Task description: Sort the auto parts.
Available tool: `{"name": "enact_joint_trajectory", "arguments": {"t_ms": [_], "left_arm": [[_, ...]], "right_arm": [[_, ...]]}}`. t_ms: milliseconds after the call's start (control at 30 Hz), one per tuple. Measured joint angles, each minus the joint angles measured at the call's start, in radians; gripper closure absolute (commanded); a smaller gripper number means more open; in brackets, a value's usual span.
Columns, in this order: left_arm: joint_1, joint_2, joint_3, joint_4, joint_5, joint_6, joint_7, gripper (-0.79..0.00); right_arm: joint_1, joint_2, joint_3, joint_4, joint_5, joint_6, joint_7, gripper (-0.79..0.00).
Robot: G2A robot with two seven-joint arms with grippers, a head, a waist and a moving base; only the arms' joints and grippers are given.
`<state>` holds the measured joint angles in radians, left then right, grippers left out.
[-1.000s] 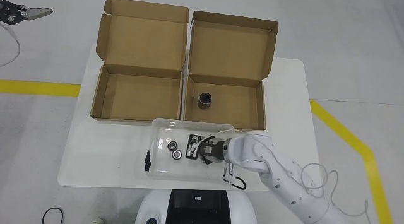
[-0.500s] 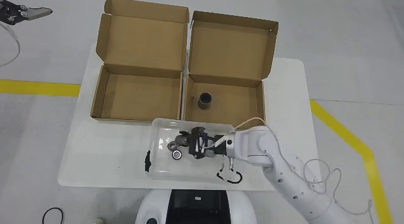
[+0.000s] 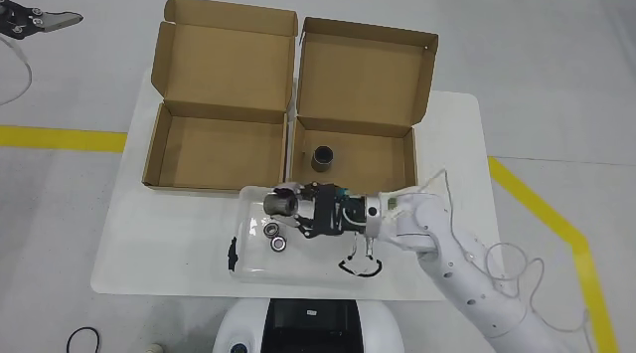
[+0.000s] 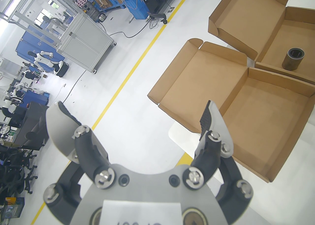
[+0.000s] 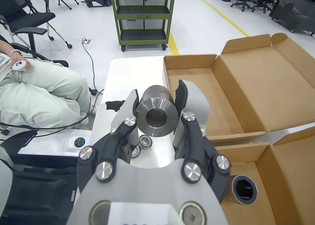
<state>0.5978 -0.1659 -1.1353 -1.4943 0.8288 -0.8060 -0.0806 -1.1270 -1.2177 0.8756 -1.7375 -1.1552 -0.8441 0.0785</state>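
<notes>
Steel sleeve (image 5: pixel 157 115) clenched between the pads of the right gripper (image 5: pixel 157 99), bore end-on toward the wrist, raised off the clear tray (image 3: pixel 243 254); a second ago down low inside the tray, half a second ago already coming up, now lifted and hanging over the tray's far rim; reads as the pick done, with only the carry and the drop left for this part.

Directly under the fingers, two small bearings (image 5: pixel 144 141) lying in the tray, so more sorting to come; just past the fingers on the far side, two open cardboard boxes side by side; left box (image 3: pixel 214 154) ahead of the fingertips, right box (image 3: pixel 397 169) back toward the wrist, with a dark sleeve (image 3: pixel 321 158) standing upright in it; probably the proper bin for the held part, being of like shape.

Right arm stretched low across the tray from the table's near corner, wrist about level, fingers pointing sideways along the tray. Left gripper (image 4: pixel 135 115) well off the table, fingers spread wide, nothing between them.
</notes>
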Motion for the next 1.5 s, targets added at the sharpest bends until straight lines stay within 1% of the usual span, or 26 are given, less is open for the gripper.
{"name": "enact_joint_trajectory", "arguments": {"t_ms": [200, 400, 633, 867, 967, 1100, 1267, 1500], "left_arm": [[0.0, 0.0, 0.0, 0.0, 0.0, 0.0, 0.0, -0.785], [0.0, 0.0, 0.0, 0.0, 0.0, 0.0, 0.0, -0.785], [0.0, 0.0, 0.0, 0.0, 0.0, 0.0, 0.0, -0.785], [0.0, 0.0, 0.0, 0.0, 0.0, 0.0, 0.0, -0.785], [0.0, 0.0, 0.0, 0.0, 0.0, 0.0, 0.0, -0.785], [0.0, 0.0, 0.0, 0.0, 0.0, 0.0, 0.0, -0.785], [0.0, 0.0, 0.0, 0.0, 0.0, 0.0, 0.0, -0.785], [0.0, 0.0, 0.0, 0.0, 0.0, 0.0, 0.0, -0.785]], "right_arm": [[-0.015, 0.008, 0.044, -0.057, -0.003, -0.005, -0.062, 0.0], [-0.017, 0.014, 0.084, -0.12, -0.001, -0.006, -0.072, 0.0], [-0.008, 0.024, 0.15, -0.23, 0.026, 0.029, -0.009, 0.0], [-0.045, 0.036, 0.204, -0.376, 0.066, 0.062, 0.087, 0.0], [-0.041, 0.04, 0.23, -0.402, 0.094, 0.064, 0.113, 0.0], [-0.041, 0.045, 0.268, -0.436, 0.104, 0.077, 0.119, 0.0], [-0.053, 0.051, 0.308, -0.452, 0.115, 0.071, 0.118, 0.0], [-0.059, 0.055, 0.324, -0.485, 0.12, 0.079, 0.116, 0.0]]}}
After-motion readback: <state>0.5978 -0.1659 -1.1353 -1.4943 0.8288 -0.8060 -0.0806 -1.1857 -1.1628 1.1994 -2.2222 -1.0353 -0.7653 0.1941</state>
